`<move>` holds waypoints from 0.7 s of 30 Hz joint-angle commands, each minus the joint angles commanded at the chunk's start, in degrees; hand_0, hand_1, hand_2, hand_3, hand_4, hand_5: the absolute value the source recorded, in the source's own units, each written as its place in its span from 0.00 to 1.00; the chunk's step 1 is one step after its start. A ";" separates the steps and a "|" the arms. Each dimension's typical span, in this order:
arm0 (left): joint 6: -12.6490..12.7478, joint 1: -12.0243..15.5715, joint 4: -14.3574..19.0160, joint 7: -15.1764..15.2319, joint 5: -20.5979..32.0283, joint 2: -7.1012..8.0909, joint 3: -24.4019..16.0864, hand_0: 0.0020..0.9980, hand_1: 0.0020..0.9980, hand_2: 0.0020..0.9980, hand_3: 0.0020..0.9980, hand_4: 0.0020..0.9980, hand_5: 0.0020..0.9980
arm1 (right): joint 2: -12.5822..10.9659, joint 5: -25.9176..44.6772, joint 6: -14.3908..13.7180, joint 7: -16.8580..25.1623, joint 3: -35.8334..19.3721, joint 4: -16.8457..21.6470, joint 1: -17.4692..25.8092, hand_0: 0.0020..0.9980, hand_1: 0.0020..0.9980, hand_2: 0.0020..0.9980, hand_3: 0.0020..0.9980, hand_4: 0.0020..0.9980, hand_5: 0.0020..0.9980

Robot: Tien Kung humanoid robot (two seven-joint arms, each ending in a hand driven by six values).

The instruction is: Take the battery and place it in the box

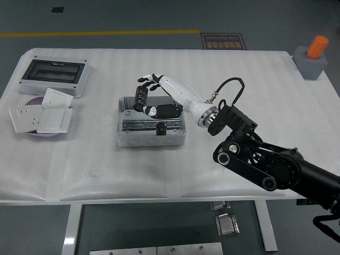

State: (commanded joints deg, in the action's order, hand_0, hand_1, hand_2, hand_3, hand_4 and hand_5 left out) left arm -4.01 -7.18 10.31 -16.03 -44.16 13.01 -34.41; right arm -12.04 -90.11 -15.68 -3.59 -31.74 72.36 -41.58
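Observation:
A black cylindrical battery point(141, 99) is held upright in my right hand point(150, 97), whose fingers are shut on it. The hand hovers over the left half of the open grey box point(152, 139), which sits in the middle of the white table. Inside the box lie a metal rail and a small black part point(161, 126). My right arm reaches in from the lower right, its white forearm crossing above the box's right side. My left arm is out of sight.
At the far left stand a grey enclosure with a dark window point(53, 76) and a pile of white socket plates point(42, 117) on a purple dish. At the far right corner a grey block point(309, 64) carries an orange cylinder point(318, 47).

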 joint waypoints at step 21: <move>-0.10 0.10 0.00 0.04 -0.01 -0.10 0.14 0.46 0.59 0.40 0.52 0.45 0.29 | -9.66 -3.31 1.04 -1.48 -12.00 3.60 -1.81 1.00 0.90 0.99 1.00 1.00 0.68</move>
State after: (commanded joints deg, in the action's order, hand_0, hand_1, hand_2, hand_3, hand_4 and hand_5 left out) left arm -4.11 -7.09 10.31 -16.00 -44.17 12.91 -34.27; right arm -21.70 -93.41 -14.64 -5.07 -43.73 75.96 -43.40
